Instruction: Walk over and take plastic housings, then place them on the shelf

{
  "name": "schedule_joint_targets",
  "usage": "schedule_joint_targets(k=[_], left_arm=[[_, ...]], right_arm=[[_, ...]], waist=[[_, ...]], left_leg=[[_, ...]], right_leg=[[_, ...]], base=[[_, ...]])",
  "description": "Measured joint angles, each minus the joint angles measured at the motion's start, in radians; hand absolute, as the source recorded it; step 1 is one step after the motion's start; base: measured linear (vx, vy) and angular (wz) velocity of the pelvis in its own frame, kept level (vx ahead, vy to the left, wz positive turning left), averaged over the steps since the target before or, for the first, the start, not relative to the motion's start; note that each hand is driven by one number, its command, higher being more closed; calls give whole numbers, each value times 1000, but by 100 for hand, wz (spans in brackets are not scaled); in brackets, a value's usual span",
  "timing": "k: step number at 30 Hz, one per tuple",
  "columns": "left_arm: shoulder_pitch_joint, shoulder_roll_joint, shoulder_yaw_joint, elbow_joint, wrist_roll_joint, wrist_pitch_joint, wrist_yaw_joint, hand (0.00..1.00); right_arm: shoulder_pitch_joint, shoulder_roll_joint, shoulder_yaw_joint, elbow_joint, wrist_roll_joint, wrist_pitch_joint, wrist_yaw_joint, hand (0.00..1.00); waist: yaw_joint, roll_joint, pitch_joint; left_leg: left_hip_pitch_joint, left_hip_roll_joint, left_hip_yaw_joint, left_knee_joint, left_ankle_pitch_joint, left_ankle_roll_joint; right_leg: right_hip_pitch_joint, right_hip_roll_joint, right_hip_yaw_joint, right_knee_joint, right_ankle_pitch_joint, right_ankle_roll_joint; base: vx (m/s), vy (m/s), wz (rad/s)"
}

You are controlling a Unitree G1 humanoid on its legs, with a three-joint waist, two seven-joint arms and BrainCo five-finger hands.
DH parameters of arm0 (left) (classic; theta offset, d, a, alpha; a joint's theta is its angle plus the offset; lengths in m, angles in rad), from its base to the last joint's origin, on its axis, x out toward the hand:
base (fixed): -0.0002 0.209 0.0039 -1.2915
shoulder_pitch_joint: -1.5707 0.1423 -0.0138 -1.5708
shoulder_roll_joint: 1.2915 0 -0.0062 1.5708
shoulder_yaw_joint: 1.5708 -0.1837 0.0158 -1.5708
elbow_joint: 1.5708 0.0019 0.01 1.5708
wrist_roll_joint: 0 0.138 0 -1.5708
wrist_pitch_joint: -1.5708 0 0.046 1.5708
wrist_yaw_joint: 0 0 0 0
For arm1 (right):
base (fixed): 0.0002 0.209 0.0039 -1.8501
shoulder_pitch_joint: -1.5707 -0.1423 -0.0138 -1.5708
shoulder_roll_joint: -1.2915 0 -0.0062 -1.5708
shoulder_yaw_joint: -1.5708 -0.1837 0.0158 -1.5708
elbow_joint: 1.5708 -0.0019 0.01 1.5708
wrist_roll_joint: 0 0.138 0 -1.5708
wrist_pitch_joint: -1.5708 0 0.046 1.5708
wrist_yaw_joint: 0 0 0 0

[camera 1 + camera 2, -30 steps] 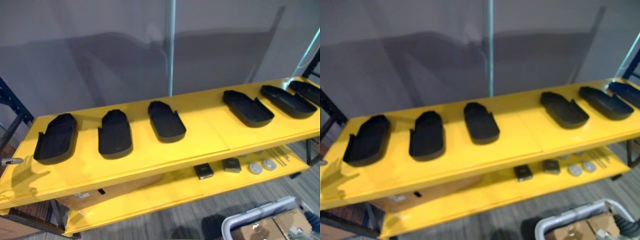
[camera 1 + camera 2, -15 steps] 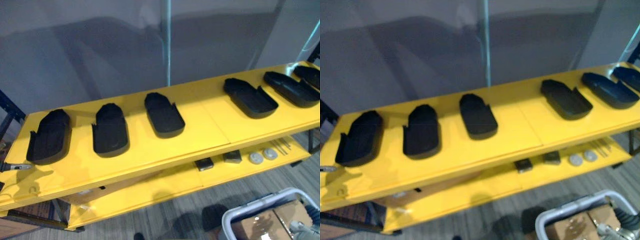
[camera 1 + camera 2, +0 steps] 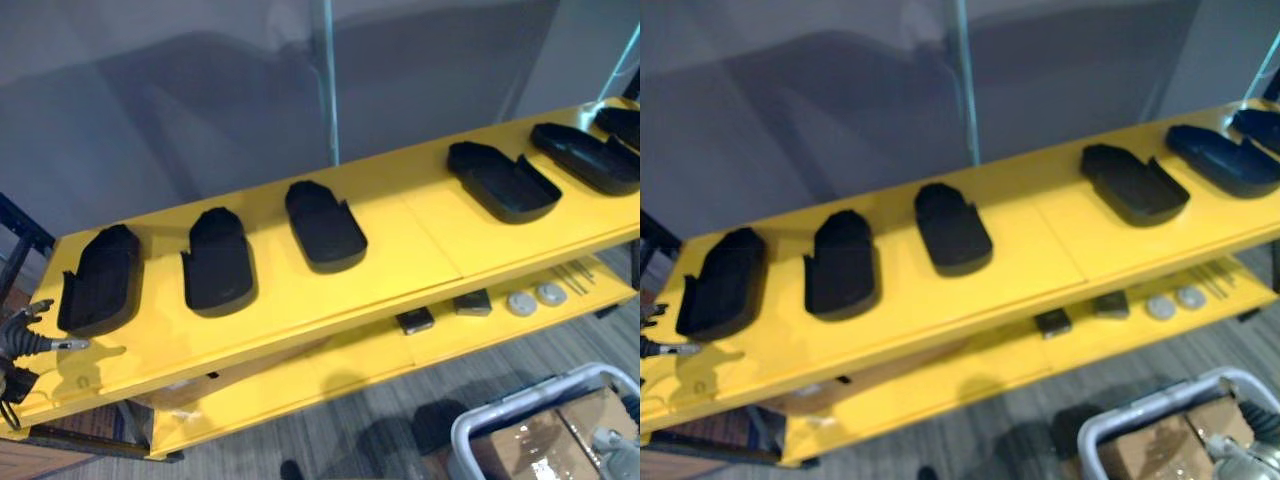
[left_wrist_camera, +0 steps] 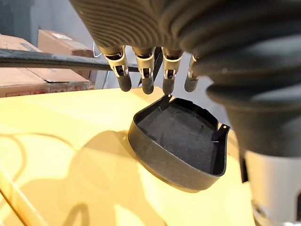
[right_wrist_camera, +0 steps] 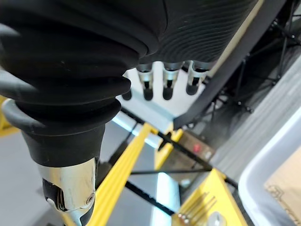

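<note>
Your yellow shelf (image 3: 400, 250) already carries a row of black plastic housings (image 3: 325, 225) from centre left to upper right, while your left hand (image 4: 146, 66), fingers relaxed and empty, hangs beside the leftmost housing (image 4: 181, 139) and your right hand (image 5: 164, 80) is likewise slack: either reaching or releasing.

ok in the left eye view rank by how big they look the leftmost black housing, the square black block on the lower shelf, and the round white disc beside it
1. Leftmost black housing, clearly largest.
2. Square black block.
3. Round white disc, close to the block in size; they sit lower and farther, so that ranking is unsure.
</note>
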Motion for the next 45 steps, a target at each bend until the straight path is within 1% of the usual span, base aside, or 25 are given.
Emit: schedule_joint_targets(k=[3, 7, 9, 12, 16, 18, 24, 29, 32, 38, 45], left_arm=[[0, -16, 0, 0, 1, 1, -1, 0], [-2, -42, 0, 0, 0, 7, 1, 0], [-1, -65, 0, 0, 0, 8, 2, 0], [-1, -88, -1, 0, 1, 12, 8, 0], [-1, -93, -1, 2, 0, 25, 19, 0], [-1, -100, -1, 8, -1, 37, 32, 0], [-2, -107, -2, 22, -2, 54, 29, 0], [-3, -107, -1, 23, -3, 60, -4, 0], [-7, -107, -1, 23, -3, 60, -24, 0], [-12, -106, -1, 22, -3, 61, -61, 0], [-12, -96, -1, 22, -3, 74, -96, 0]], right_arm=[[-1, 0, 1, -5, 0, 2, 0, 0], [5, 0, 1, -32, -1, 6, 0, 0], [8, 0, 0, -32, -1, 22, 1, 0], [9, 0, 0, -33, 0, 29, 2, 0], [8, 0, 0, -33, 0, 30, 2, 0], [8, 0, 0, -33, 0, 40, 11, 0], [-1, -1, -40, -33, 1, 41, 25, 0], [0, -10, -41, -32, 1, 41, 41, 0], [0, -10, -41, -32, 1, 42, 42, 0], [2, -10, -40, -32, 1, 65, 42, 0], [10, -10, -40, -29, 1, 75, 43, 0]], waist=[[2, -3, 8], [-3, 3, 14], [-4, 4, 14], [-4, 4, 16], [-5, 4, 23], [-5, 6, 25], [-6, 14, 35], [-9, 16, 39], [-7, 20, 40], [-5, 24, 41], [-2, 25, 40]], left_leg=[[15, 0, 11, 0, -5, -3], [16, 0, 14, 0, -7, -3], [17, 1, 15, 0, -7, -3], [17, 1, 17, 0, -8, -4], [15, 1, 21, 0, -10, -3], [15, 1, 27, 0, -12, -4], [13, 0, 40, 2, -16, -6], [14, 0, 30, 5, -16, -6], [14, 0, 1, 5, -16, -6], [15, 0, -10, 4, -16, -6], [17, 0, -14, 0, -16, -5]], right_leg=[[6, 0, 14, -2, 1, 2], [6, 0, 18, -3, 2, 1], [6, 0, 19, -4, 2, 1], [6, 0, 20, -5, 2, 1], [1, 0, 24, -4, 2, 1], [-2, 0, 29, -5, 2, 1], [-16, 0, 48, 0, 3, 1], [-17, 0, 48, 1, 9, 7], [-16, 0, 48, 3, 9, 6], [-16, 0, 48, 10, 6, 3], [-16, -1, 48, 10, 5, 2]], base=[[11, 1, -12], [2, 0, -2], [0, 0, 0], [0, 0, 0], [0, 2, -2], [8, 5, -6], [26, 3, -8], [7, -1, -1], [0, 0, 0], [-7, 0, 0], [-21, 2, 0]])
